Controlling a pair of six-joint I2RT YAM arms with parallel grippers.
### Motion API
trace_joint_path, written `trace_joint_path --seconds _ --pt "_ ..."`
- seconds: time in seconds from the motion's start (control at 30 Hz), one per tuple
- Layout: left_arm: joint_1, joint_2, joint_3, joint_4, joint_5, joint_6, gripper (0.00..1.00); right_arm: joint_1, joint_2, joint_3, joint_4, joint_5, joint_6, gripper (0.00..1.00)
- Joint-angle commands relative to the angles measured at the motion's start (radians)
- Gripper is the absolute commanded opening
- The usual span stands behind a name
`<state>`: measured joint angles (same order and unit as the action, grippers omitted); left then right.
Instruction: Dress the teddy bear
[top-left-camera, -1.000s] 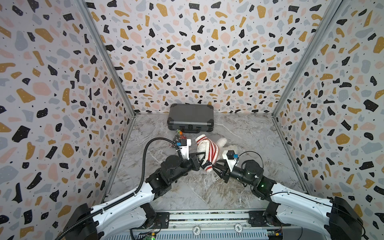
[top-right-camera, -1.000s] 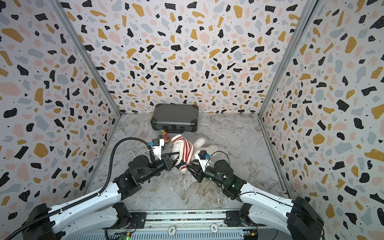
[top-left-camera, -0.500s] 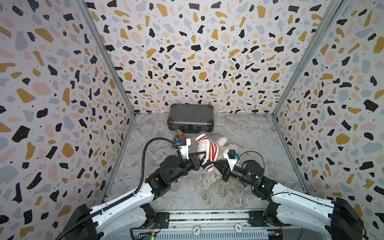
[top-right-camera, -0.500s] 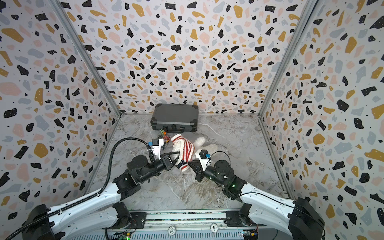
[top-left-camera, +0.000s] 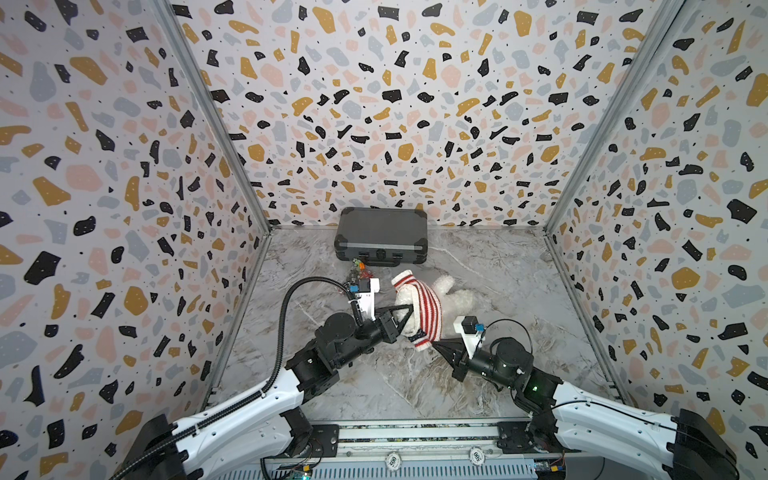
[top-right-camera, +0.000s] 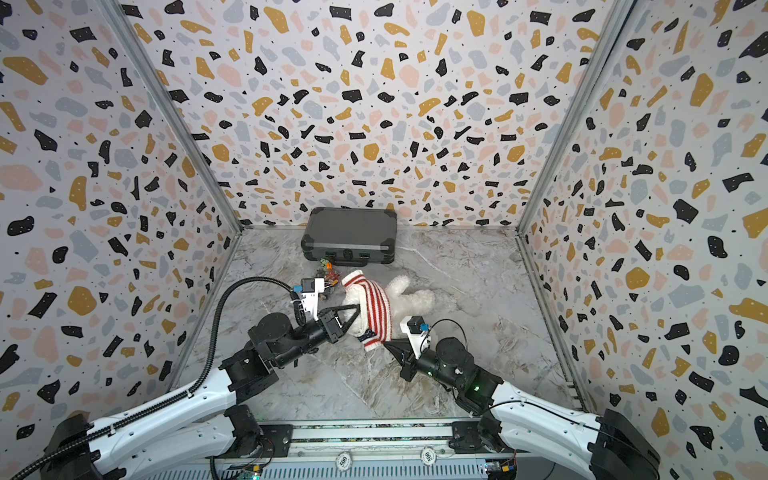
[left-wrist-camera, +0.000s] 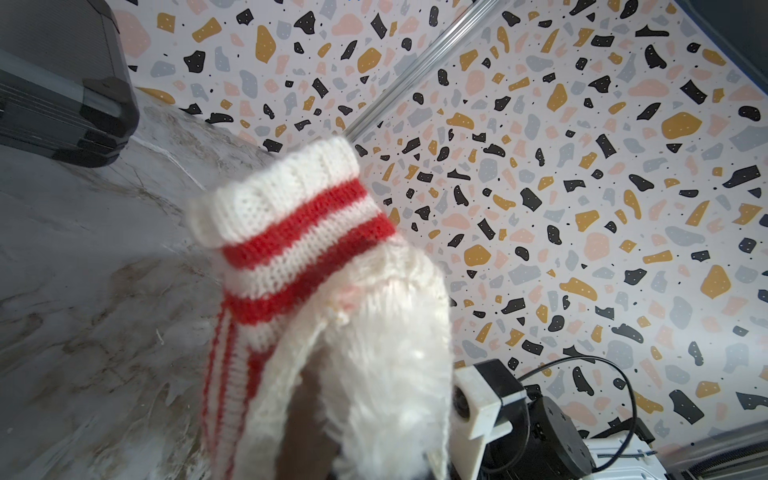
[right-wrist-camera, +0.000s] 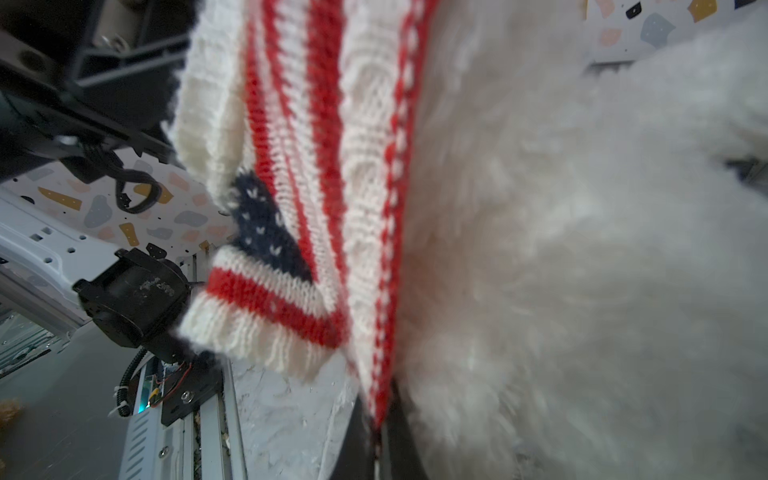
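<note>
- The teddy bear (top-left-camera: 459, 297) (top-right-camera: 417, 298) is seen held up above the marble tabletop (top-left-camera: 498, 266), near the middle and in front of a closed dark hard case (top-left-camera: 380, 237).
- Part of the bear is covered by a red-and-white striped knitted sweater (top-left-camera: 428, 305) (top-right-camera: 376, 309). White fluffy fur is left bare on the side toward the right arm.
- A navy patch with white flecks (right-wrist-camera: 266, 226) is shown near the sweater's hem.
- The right gripper (top-left-camera: 435, 344) (right-wrist-camera: 376, 432) is pressed together on the sweater's red-and-white edge, just beside the fur.
- The left gripper (top-left-camera: 409, 311) (top-right-camera: 355, 311) is closed against the bear's other side. Its tips are buried between knit and fur (left-wrist-camera: 374, 374), so what is pinched cannot be told.
- A small colourful object (top-left-camera: 358, 268) is seen just in front of the case; its kind cannot be made out.
</note>
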<state>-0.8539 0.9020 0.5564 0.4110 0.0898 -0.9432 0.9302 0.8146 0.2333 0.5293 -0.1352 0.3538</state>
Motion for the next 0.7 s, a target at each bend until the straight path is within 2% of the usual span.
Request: trace_joint_path --seconds 0.0,0.07,0.13,0.23,0.4,0.5,0.67 --pt "0.003 -0.032 0.062 0.109 -0.002 0.015 0.00 -0.002 -0.023 -0.036 -0.080 0.081 0.066 0.00" --pt "0.007 -0.033 0.078 0.063 0.016 0.041 0.00 -0.031 -0.036 -0.055 -0.089 0.093 0.100 0.00" --pt "0.016 -0.018 0.105 0.025 0.081 0.052 0.00 -0.082 -0.043 -0.064 -0.117 0.078 0.134 0.00" --pt "0.022 0.017 0.190 -0.142 0.162 0.157 0.00 -0.169 -0.045 -0.054 -0.189 0.035 0.157 0.00" --pt "0.043 0.005 0.257 -0.383 0.134 0.307 0.00 -0.185 -0.071 -0.035 -0.241 0.041 0.139 0.00" --pt "0.083 -0.024 0.242 -0.394 0.151 0.323 0.00 -0.199 -0.070 -0.028 -0.291 0.054 0.127 0.00" --pt "0.103 -0.052 0.223 -0.357 0.157 0.326 0.00 -0.228 -0.022 -0.035 -0.253 -0.029 0.128 0.00"
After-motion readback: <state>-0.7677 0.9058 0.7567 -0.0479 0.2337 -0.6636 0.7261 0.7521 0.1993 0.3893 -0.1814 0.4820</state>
